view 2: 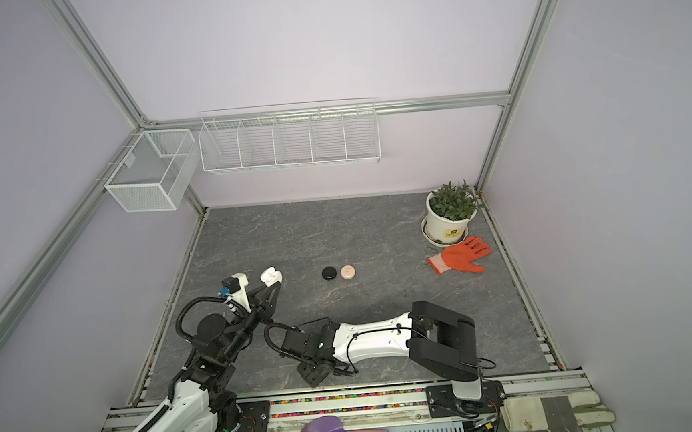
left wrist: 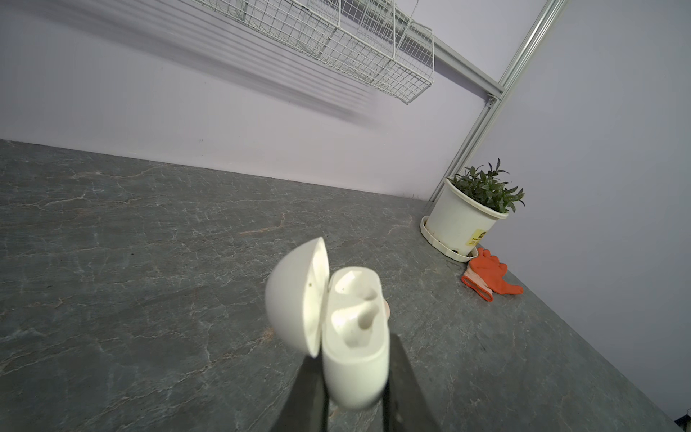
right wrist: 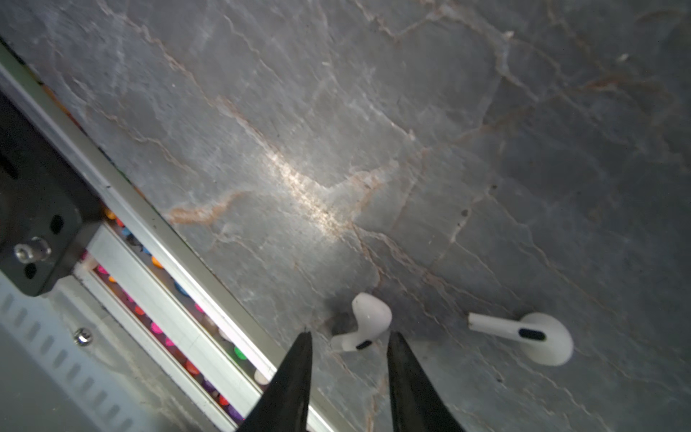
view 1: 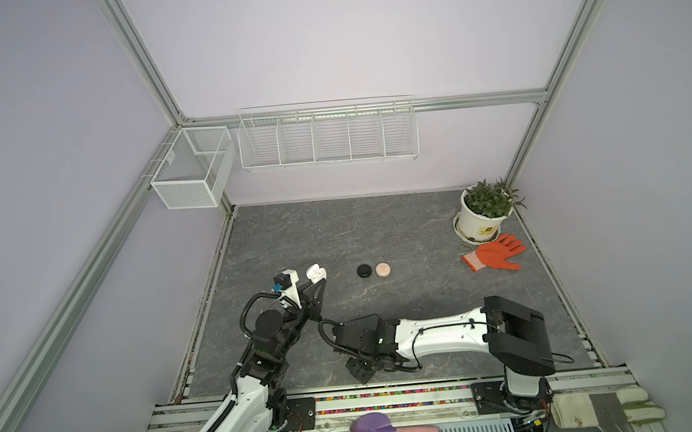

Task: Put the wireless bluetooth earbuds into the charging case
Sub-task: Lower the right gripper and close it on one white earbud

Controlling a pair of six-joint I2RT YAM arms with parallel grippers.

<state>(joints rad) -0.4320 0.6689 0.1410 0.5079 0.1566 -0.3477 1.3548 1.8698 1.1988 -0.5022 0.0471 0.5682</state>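
Slab (right wrist: 336,112) — case (left wrist: 351,329) in L gripper (left wrist: 355,374), earbud (right wrist: 364,323) betw. R gripper (right wrist: 350,333) jaws

A grey, veined worktop (view 1: 378,231) is seen; the two earbuds (right wrist: 370,318) and the case (left wrist: 355,359) are white, the glove (view 1: 497,252) orange.

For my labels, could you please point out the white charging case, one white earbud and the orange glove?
white charging case (left wrist: 355,368): left wrist view, its body.
white earbud (right wrist: 372,314): right wrist view, its bulb.
orange glove (view 1: 495,256): a top view, its palm.
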